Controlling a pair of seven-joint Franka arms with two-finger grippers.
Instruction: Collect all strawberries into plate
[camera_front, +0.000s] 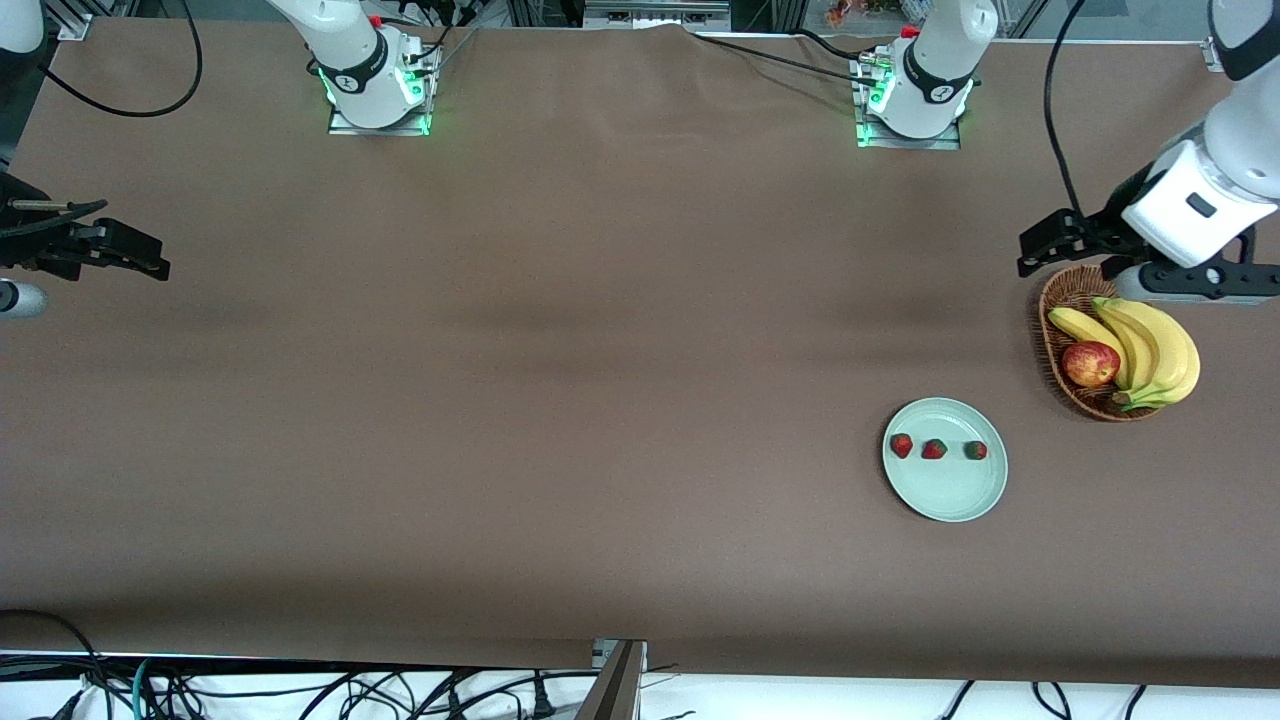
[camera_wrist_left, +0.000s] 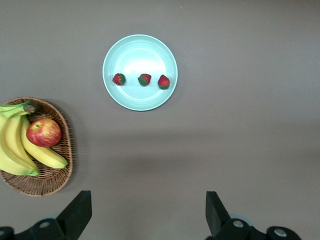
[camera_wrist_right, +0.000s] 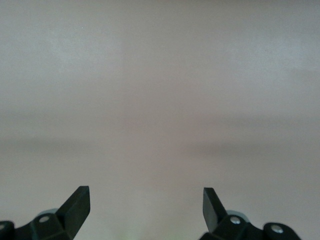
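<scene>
A broad brown table (camera_front: 560, 400) runs the full width of the front view, most of its surface bare from the right arm's end to past the middle. The two arms are raised at either end. The left gripper (camera_front: 1045, 245) hangs over the table just beside the basket's rim at the left arm's end, its two fingers spread wide and holding nothing; the left wrist view shows them well apart with bare tabletop between them. The right gripper (camera_front: 140, 258) hovers over the right arm's end of the table, likewise parted and empty, with only plain cloth under it in the right wrist view. A brown wicker basket (camera_front: 1060, 300) sits close to the table's edge at the left arm's end, carrying a bunch of yellow bananas (camera_front: 1150, 350) and a red apple (camera_front: 1090, 363) that rests against them. Nearer the front camera than the basket, and apart from it, lies the pale mint-green plate (camera_front: 945, 495), with open tabletop all round its rim. The three strawberries (camera_front: 934, 449) lie in a row on the plate, separated by small gaps, the one nearest the basket showing the most green.
</scene>
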